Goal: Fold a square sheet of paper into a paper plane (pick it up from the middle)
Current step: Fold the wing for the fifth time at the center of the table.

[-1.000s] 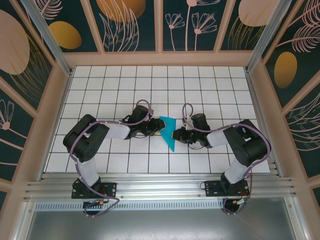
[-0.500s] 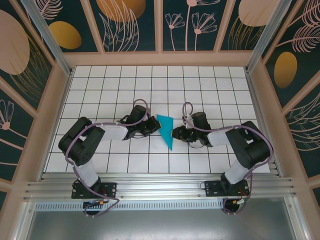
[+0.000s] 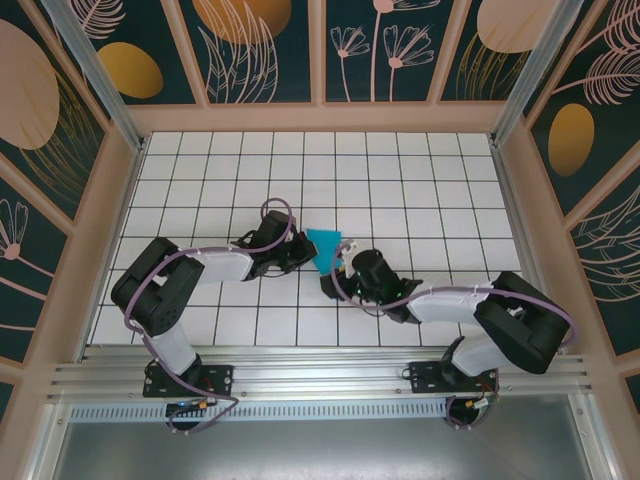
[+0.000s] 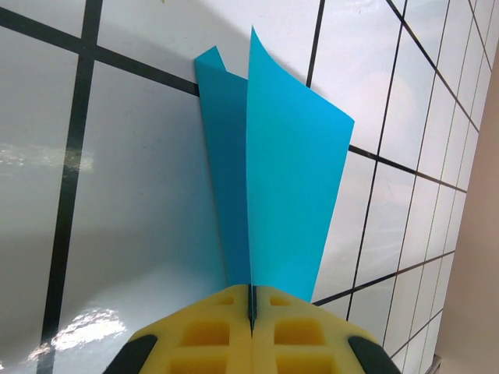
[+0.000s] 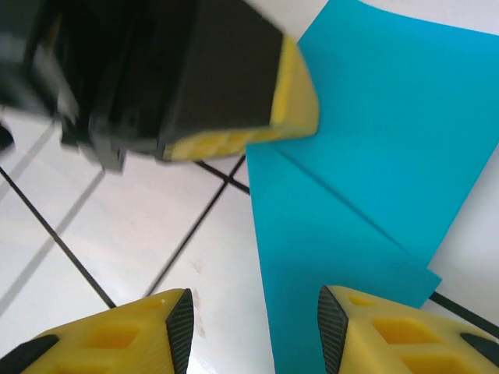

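Observation:
The square sheet of paper (image 3: 323,246) is a folded, creased teal wedge near the middle of the tiled table. My left gripper (image 3: 305,253) is shut on it; in the left wrist view the yellow pads (image 4: 218,327) pinch its narrow end (image 4: 251,300), and its two layers (image 4: 288,171) fan away above the tiles. My right gripper (image 3: 336,273) is just in front of the paper and is open. In the right wrist view its fingers (image 5: 253,327) straddle the paper's near edge (image 5: 327,257) without touching it, and the left gripper's finger (image 5: 234,93) shows above.
The white gridded table (image 3: 420,180) is walled by a wooden frame (image 3: 320,118) with patterned panels. An aluminium rail (image 3: 320,375) runs along the near edge, where both arm bases are bolted. Purple cables loop over both arms.
My left gripper has shut on the paper and drawn it slightly up and left. My right gripper let go, opened, and swung from the paper's right side round to its near side.

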You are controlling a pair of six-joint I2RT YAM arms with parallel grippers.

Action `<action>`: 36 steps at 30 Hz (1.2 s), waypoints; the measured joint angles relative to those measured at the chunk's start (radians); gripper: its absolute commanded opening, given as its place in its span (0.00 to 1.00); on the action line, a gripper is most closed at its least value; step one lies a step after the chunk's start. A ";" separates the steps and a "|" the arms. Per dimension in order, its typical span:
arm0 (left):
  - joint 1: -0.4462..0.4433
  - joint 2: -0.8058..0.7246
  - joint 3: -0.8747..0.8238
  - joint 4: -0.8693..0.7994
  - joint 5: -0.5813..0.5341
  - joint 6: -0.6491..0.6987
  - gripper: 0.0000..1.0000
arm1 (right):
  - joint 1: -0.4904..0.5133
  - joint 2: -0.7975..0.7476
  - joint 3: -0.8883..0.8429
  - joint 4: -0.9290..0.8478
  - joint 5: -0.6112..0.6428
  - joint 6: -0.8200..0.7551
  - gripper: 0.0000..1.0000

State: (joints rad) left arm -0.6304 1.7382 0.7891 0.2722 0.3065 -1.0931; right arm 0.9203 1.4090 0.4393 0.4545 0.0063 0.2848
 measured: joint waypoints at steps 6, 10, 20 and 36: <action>0.000 0.000 0.000 0.000 -0.001 0.000 0.00 | 0.113 0.060 -0.016 0.059 0.209 -0.183 0.49; 0.000 0.000 0.000 0.000 0.000 0.000 0.00 | 0.158 0.138 0.010 0.080 0.315 -0.262 0.48; 0.000 0.000 0.000 -0.001 0.000 0.000 0.00 | 0.201 0.263 0.069 0.100 0.500 -0.377 0.36; 0.000 0.000 0.000 -0.010 0.002 0.000 0.05 | 0.219 0.313 0.085 0.125 0.600 -0.402 0.05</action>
State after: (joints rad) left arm -0.6304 1.7382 0.7891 0.2626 0.3084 -1.0931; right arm 1.1389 1.7218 0.5240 0.5793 0.6060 -0.1173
